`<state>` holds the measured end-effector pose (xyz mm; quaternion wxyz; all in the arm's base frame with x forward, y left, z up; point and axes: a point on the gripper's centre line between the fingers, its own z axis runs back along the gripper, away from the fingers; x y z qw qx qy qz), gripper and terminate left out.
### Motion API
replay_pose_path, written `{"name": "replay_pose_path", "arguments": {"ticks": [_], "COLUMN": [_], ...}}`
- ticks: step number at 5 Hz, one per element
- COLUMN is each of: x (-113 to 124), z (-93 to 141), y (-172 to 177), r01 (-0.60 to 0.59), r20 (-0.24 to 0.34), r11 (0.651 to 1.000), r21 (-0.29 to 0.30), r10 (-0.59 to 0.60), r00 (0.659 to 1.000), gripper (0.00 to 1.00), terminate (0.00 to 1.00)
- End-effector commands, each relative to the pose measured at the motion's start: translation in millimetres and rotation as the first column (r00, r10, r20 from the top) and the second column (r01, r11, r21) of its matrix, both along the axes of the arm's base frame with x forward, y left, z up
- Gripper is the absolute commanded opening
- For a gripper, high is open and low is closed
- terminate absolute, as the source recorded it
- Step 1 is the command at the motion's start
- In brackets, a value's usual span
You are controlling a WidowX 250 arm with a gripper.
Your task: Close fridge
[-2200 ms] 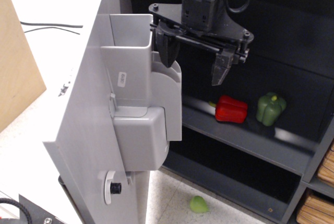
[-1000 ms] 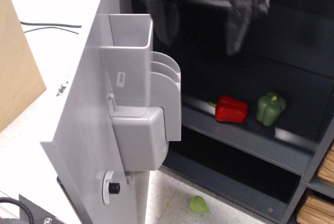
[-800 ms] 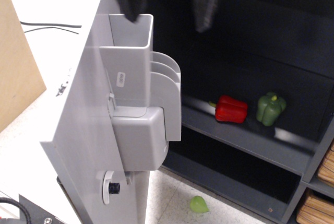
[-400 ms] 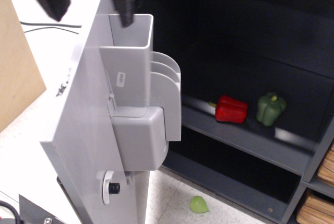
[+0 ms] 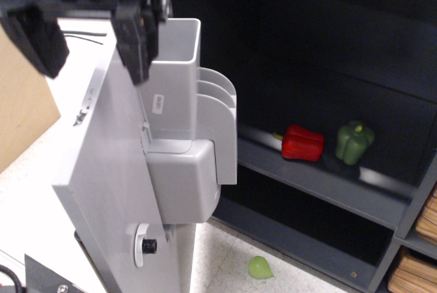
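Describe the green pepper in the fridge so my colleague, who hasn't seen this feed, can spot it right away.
Look into the dark open fridge, at the grey shelf running across its lower right. Two peppers sit side by side there. The green pepper is the right one, standing upright, while the red pepper lies to its left.

No text can be read. A small white label [image 5: 159, 104] sits on the inner bin [image 5: 174, 81] of the fridge door [image 5: 113, 190]; it carries dark print, too small and blurred to make out. Some dark marks [image 5: 85, 107] show on the door's top edge, seen at a steep angle and not legible.
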<state>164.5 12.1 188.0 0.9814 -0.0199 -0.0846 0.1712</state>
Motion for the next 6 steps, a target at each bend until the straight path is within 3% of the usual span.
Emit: {"name": "replay_pose_path", "arguments": {"ticks": [1, 3, 5, 6], "x": [14, 52, 114, 117], "z": [-17, -24, 1, 26], "y": [-26, -68, -109, -107], "r01": [-0.043, -0.076, -0.127, -0.129], "r20": [0.014, 0.005, 0.068, 0.133], "r11": [0.999, 0.997, 0.992, 0.991], "r21": [-0.012, -0.010, -0.015, -0.046], "r10": [0.043, 0.076, 0.128, 0.134], "r00": [0.999, 0.997, 0.989, 0.982], "gripper": [1.00, 1.00, 1.00, 1.00], "terminate": [0.00, 0.00, 0.00, 0.00]}}
